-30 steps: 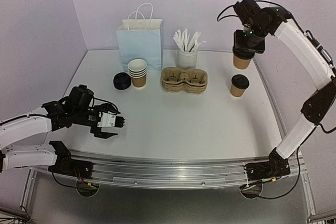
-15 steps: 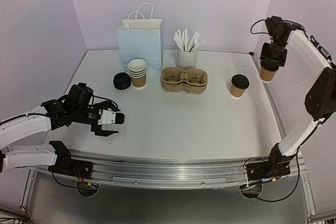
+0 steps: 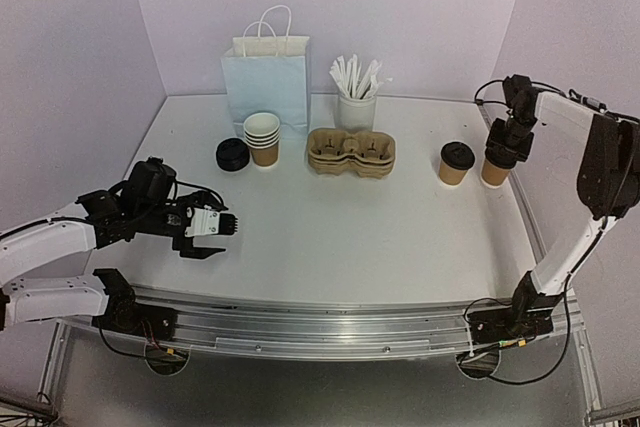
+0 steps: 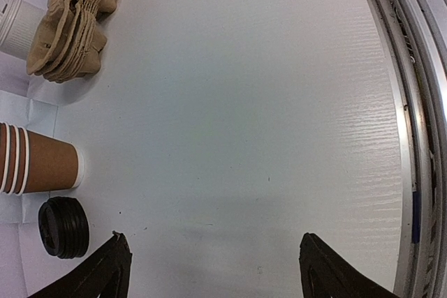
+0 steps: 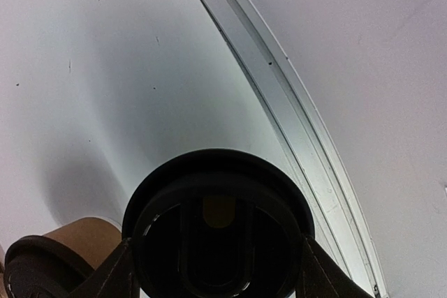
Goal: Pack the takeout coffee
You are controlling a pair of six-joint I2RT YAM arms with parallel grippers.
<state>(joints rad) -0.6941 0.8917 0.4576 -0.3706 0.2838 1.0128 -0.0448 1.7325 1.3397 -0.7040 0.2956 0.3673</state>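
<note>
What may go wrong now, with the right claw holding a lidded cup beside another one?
The right claw grips the held cup close to the second lidded cup; a sideways move might knock that one over. It is near the table's edge rail, so lowering it there may tip it.

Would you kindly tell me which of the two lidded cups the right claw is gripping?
The rightmost lidded cup: the right claw grips its top, while the other lidded cup stands free just to its left.
</note>
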